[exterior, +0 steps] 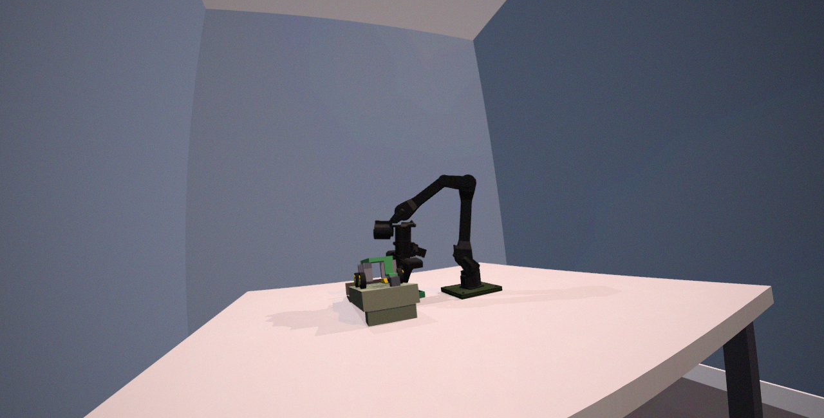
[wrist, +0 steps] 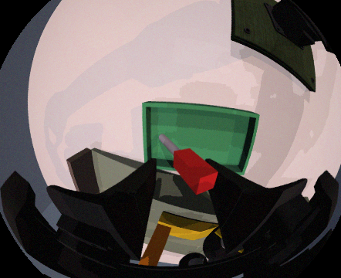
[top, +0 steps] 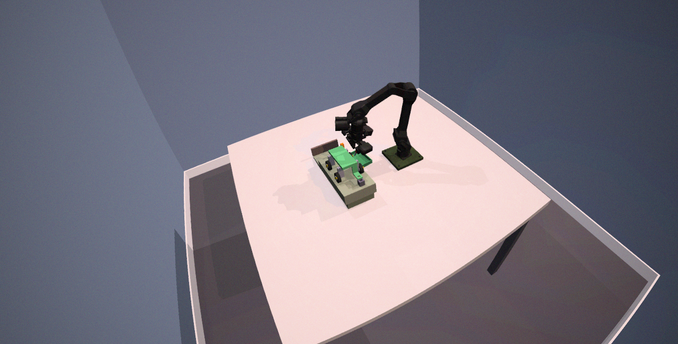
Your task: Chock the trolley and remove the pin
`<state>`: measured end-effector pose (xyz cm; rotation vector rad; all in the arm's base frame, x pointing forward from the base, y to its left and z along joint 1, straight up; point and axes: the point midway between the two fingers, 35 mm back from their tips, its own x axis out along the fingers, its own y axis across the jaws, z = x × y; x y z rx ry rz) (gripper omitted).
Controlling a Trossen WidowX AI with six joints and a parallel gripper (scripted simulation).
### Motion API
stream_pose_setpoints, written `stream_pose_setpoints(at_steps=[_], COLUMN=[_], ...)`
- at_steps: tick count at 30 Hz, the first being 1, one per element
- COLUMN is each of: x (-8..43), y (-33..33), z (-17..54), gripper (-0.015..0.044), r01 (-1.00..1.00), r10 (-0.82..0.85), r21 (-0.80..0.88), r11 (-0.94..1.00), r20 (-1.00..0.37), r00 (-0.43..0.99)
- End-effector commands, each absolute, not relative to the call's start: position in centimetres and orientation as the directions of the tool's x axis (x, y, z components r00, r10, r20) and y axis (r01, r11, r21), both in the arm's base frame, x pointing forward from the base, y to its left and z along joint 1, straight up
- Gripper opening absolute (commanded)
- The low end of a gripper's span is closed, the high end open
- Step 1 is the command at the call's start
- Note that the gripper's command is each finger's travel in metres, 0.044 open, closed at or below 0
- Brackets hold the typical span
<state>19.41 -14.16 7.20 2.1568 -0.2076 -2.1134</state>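
Note:
The red-headed stop pin (wrist: 195,170) slants between my fingers, head up beside the right finger, its grey shaft reaching over the green tray (top: 367,162) (exterior: 422,294) (wrist: 201,105). My gripper (wrist: 180,164) (top: 355,151) (exterior: 406,279) is part open, low by the tray's ramp-side edge. Whether the head touches the right finger is unclear. The trolley (top: 342,157) (exterior: 377,259) stands on the ramp (top: 360,194) (exterior: 389,297) (wrist: 113,166). The yellow chock (wrist: 190,232) (exterior: 385,280), with its orange handle (top: 341,144) (wrist: 155,245), sits at the downhill side of a tray-side wheel (wrist: 214,245); contact is partly hidden.
A brown end board (top: 324,147) (wrist: 83,171) rises at the ramp's downhill end. A grey block (top: 361,182) (exterior: 394,280) stands at the uphill end. The arm's base plate (top: 402,157) (exterior: 471,290) (wrist: 263,42) lies beyond the tray.

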Motion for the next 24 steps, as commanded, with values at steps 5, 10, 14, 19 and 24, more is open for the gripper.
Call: stream_pose_setpoints(at_steps=[5, 10, 14, 19, 24], x=[19.33, 19.37, 19.39, 19.42, 19.46], y=[-13.78, -13.58, -13.43, -13.25, -13.07], z=[6.91, 6.82, 6.74, 6.64, 6.54], gripper=[0.0190, 0.0190, 0.0190, 0.0190, 0.0190], r01=[-0.021, -0.021, -0.021, -0.021, -0.021], r10=[-0.179, -0.179, -0.179, -0.179, -0.178], r21=[0.179, 0.179, 0.178, 0.178, 0.178], r11=[-0.984, -0.984, -0.984, -0.984, -0.984], r20=[-0.984, -0.984, -0.984, -0.984, -0.984], r00=[0.013, 0.013, 0.013, 0.013, 0.013])
